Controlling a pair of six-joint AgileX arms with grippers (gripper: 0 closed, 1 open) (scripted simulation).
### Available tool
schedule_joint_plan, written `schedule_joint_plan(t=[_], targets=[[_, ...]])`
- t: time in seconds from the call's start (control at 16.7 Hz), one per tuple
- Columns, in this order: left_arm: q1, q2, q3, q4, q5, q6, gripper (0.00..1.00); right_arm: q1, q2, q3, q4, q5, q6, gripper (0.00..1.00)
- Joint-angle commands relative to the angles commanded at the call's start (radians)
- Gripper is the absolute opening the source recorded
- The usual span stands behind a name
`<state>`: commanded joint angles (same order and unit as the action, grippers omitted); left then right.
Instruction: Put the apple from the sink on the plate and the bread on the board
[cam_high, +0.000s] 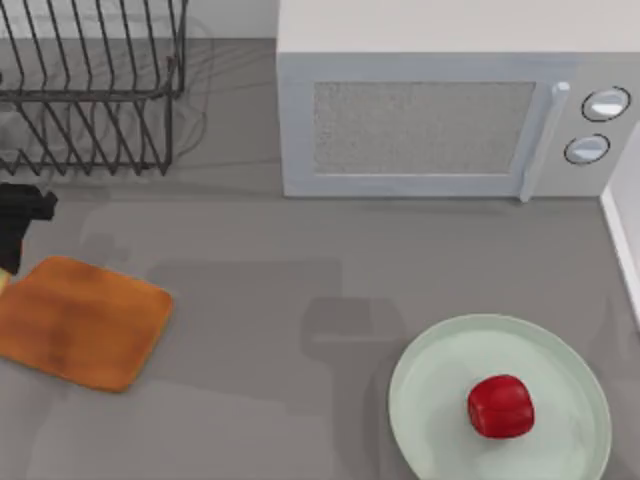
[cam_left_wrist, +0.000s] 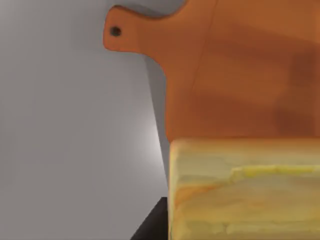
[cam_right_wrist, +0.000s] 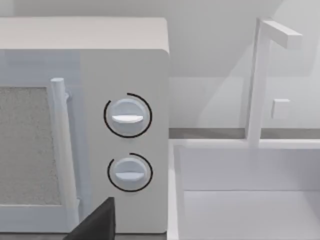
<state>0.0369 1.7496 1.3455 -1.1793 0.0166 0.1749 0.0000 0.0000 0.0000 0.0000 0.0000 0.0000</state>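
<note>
Left tool (cam_high: 8, 250) at the tabletop's left edge carries the bread (cam_left_wrist: 245, 192) just above the board (cam_high: 80, 322); I cannot tell how its fingers stand.
The bread looks light, soft and crushable, best held by its tan sides. The apple (cam_high: 500, 406) sits on the plate (cam_high: 440, 420); the sink (cam_right_wrist: 240, 200) holds nothing.

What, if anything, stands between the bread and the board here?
Nothing visible. The left wrist view shows the bread close to the camera, with the board bare beyond it. The apple sits on the plate.
</note>
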Motion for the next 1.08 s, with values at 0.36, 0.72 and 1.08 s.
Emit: schedule_joint_plan(t=[0.36, 0.72, 1.08], targets=[[-0.039, 0.059, -0.004, 0.021, -0.010, -0.616, 0.00, 0.000, 0.000, 0.000, 0.000, 0.000, 0.000, 1.00], [-0.084, 0.100, -0.030, 0.061, -0.020, -1.320, 0.00, 0.000, 0.000, 0.000, 0.000, 0.000, 0.000, 1.00], [-0.115, 0.073, -0.062, 0.131, -0.029, -1.740, 0.00, 0.000, 0.000, 0.000, 0.000, 0.000, 0.000, 1.00]])
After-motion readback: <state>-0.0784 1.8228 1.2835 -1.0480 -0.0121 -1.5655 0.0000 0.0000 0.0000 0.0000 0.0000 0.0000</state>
